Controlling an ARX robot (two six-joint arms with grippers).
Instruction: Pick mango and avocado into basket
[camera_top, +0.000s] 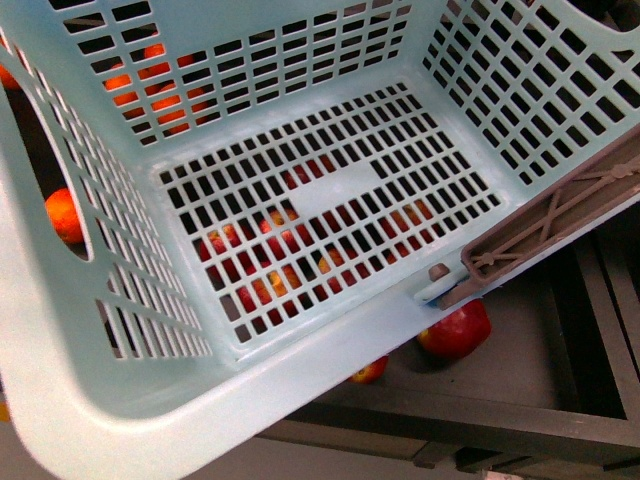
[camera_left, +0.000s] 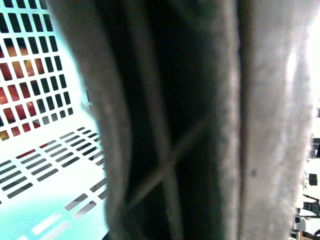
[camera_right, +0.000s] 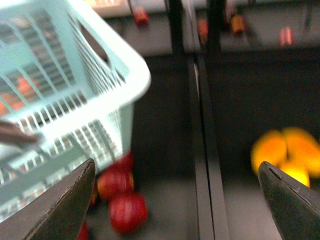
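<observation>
The light teal basket (camera_top: 150, 400) fills the front view, tilted and empty inside. Its brown handle (camera_top: 560, 225) lies across its right rim. The left wrist view is filled by that handle (camera_left: 260, 125) pressed close to the camera, with the basket's slotted floor (camera_left: 40, 200) beside it. My left gripper is shut on the basket, and its fingers are hidden. My right gripper (camera_right: 176, 165) is open and empty over a dark bin. A blurred cluster of yellow-orange fruit (camera_right: 287, 155) lies near one finger. The basket's corner (camera_right: 125, 80) is near the other. No avocado is in view.
Red apples (camera_top: 455, 330) lie in a dark bin under the basket and show in the right wrist view (camera_right: 127, 212). Orange fruit (camera_top: 63, 215) shows through the basket's left side. A dark divider (camera_right: 200, 125) separates the red fruit from the yellow-orange fruit.
</observation>
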